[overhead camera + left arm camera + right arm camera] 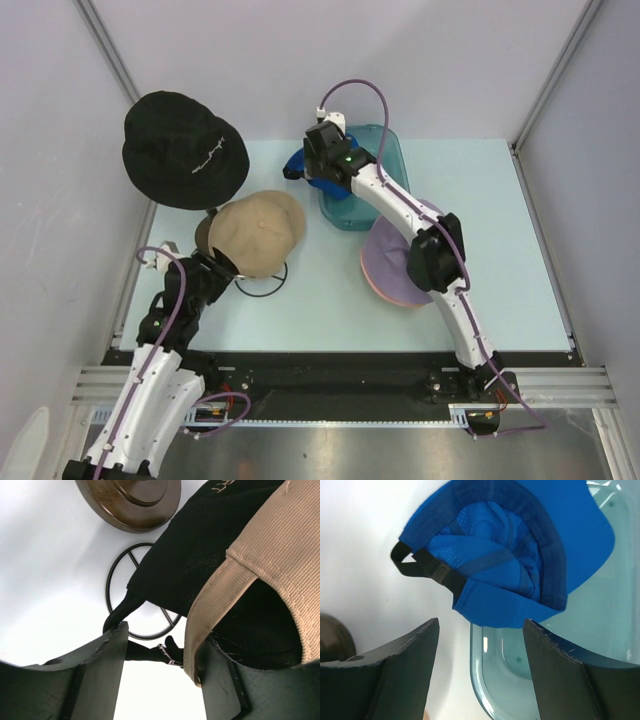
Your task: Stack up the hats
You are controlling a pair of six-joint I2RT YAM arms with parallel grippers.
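A tan cap (255, 232) lies at the left; its band (280, 555) shows in the left wrist view over black mesh fabric (190, 565) with a buckled strap. My left gripper (222, 266) (162, 640) is open at the cap's near edge, the tan band against its right finger (225, 680). A blue cap (300, 168) (515, 545) lies upside down, partly over the tray's rim. My right gripper (312, 158) (481, 625) is open just short of it, holding nothing. A black bucket hat (185, 150) with white lettering sits far left. A lavender hat (392, 262) lies under the right arm on an orange-pink brim (372, 286).
A clear teal tray (378, 170) (555, 650) stands at the back centre. A black wire ring stand (262, 288) (120, 570) and a brown wooden base (203, 236) (130, 502) sit by the tan cap. Walls close in on the left, right and back.
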